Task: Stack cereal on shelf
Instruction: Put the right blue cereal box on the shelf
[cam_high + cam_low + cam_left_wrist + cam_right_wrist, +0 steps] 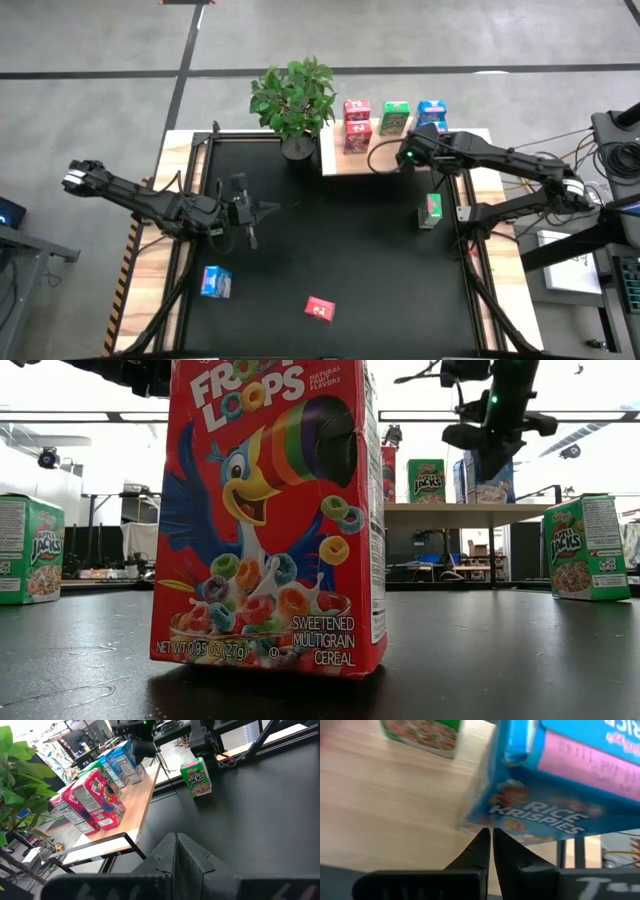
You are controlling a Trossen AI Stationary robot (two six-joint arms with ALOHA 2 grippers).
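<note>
The pale wood shelf (345, 162) stands at the table's far edge and bears red (355, 122), green (395, 117) and blue cereal boxes (432, 112). My right gripper (408, 156) hangs shut over the shelf's near part; its tips (491, 834) are at the lower edge of the blue Rice Krispies box (545, 812). My left gripper (264, 210) is shut and held above the table's left middle, touching nothing. Loose boxes rest on the black table: a green one (430, 210) upright at the right, a blue one (215, 282) and a red one (320, 309) near the front. My right gripper's shut fingertips come slanting down from the near side at the lower front edge (496, 824) of the blue Rice Krispies box, which rests on the shelf. I cannot tell whether they touch it.
A potted plant (293, 100) stands at the shelf's left end. The low view is filled by the red Froot Loops box (265, 510), with green boxes at its left (30, 550) and right (585, 545). Cables and equipment lie beyond the table's right edge.
</note>
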